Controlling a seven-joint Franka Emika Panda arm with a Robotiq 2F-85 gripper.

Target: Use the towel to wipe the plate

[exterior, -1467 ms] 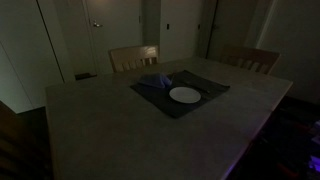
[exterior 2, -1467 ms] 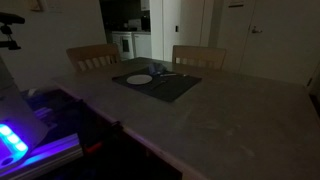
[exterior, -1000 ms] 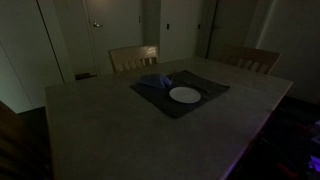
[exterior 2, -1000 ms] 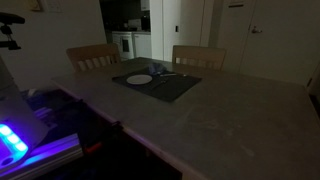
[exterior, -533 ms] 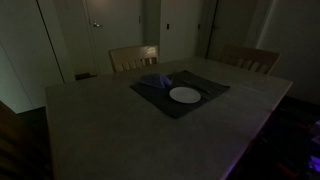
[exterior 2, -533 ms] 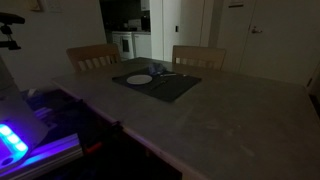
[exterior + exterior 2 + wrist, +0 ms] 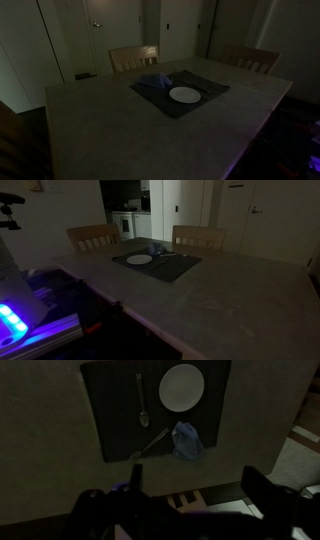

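A white plate (image 7: 182,387) lies on a dark placemat (image 7: 112,420) on the table. A crumpled blue towel (image 7: 187,440) lies on the mat beside the plate, apart from it. In both exterior views the plate (image 7: 185,95) (image 7: 140,259) and towel (image 7: 155,83) (image 7: 163,253) show at the far side of the table. My gripper (image 7: 198,495) shows only in the wrist view, high above the table and off the mat's edge near the towel. Its fingers are spread wide and hold nothing. The arm shows partly at the left edge of the second exterior view.
A spoon (image 7: 142,400) and another utensil (image 7: 152,444) lie on the mat. Two wooden chairs (image 7: 133,58) (image 7: 250,58) stand at the table's far edge. The room is dim. The arm's lit blue base (image 7: 15,320) stands beside the table.
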